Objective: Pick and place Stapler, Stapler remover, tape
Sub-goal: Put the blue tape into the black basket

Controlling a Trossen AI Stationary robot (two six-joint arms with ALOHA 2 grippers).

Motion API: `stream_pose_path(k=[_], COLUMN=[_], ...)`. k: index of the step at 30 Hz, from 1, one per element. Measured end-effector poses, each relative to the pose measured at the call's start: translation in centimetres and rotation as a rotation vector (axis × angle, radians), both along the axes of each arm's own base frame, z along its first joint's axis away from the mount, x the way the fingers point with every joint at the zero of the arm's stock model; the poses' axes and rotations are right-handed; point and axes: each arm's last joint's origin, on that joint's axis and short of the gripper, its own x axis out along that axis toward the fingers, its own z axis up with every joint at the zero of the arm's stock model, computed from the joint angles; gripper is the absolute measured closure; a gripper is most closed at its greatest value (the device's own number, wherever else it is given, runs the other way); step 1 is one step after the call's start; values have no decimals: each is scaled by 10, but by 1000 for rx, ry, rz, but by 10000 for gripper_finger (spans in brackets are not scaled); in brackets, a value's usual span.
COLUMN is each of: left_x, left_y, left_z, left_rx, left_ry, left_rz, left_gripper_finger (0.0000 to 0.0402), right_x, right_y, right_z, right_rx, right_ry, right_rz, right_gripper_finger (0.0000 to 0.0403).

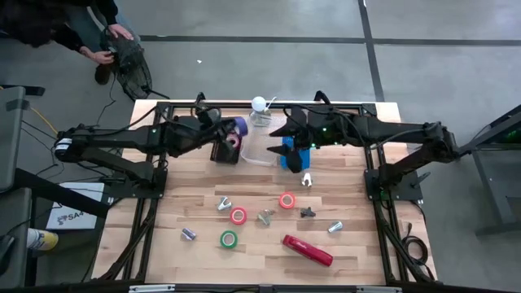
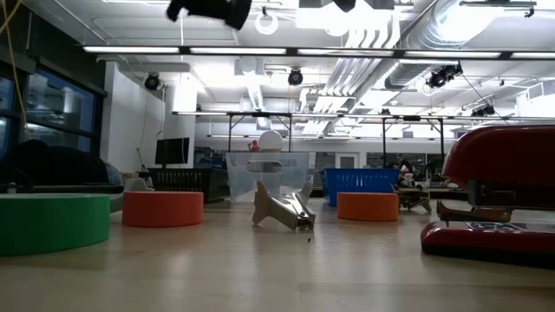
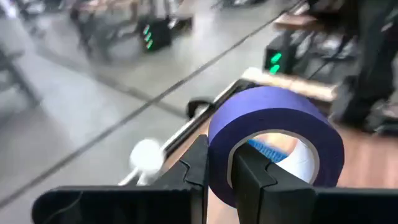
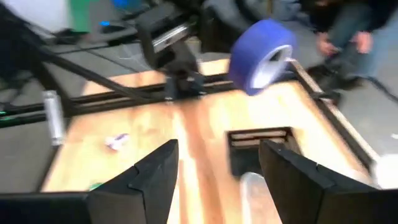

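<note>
Overhead, the left tool (image 1: 231,130) sits at the far side of the tabletop (image 1: 187,203), clenched on the purple tape roll (image 1: 238,126); its wrist camera shows what the high view cannot, one finger (image 3: 249,177) through the roll's pale core and the other against its outer wall. The right tool (image 1: 281,130) hangs near the blue tray (image 1: 293,155), and its own wrist view shows the fingers (image 4: 155,171) spread wide with nothing between them, the purple roll (image 4: 261,53) held aloft beyond.

From above, the red stapler (image 1: 308,250) lies at the near edge, well apart from both arms, with the green roll (image 1: 229,239) and two red-orange rolls (image 1: 238,216) scattered mid-table. At table height the stapler (image 2: 499,199) looms close on the right, the green roll (image 2: 52,221) on the left.
</note>
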Motion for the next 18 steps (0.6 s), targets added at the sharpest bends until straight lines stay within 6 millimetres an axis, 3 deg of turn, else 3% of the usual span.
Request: stream_pose_path(k=[9, 18], left_x=[-16, -8], left_y=[35, 79], left_z=[-41, -82], left_rx=[-361, -673], left_ry=[200, 369], left_rz=[239, 310], left_gripper_finger=[367, 367], right_x=[-12, -12], right_y=[-4, -5], right_z=[1, 1], right_rx=[-37, -35], right_ry=[46, 47], right_rz=[-152, -212], right_gripper_finger=[187, 186])
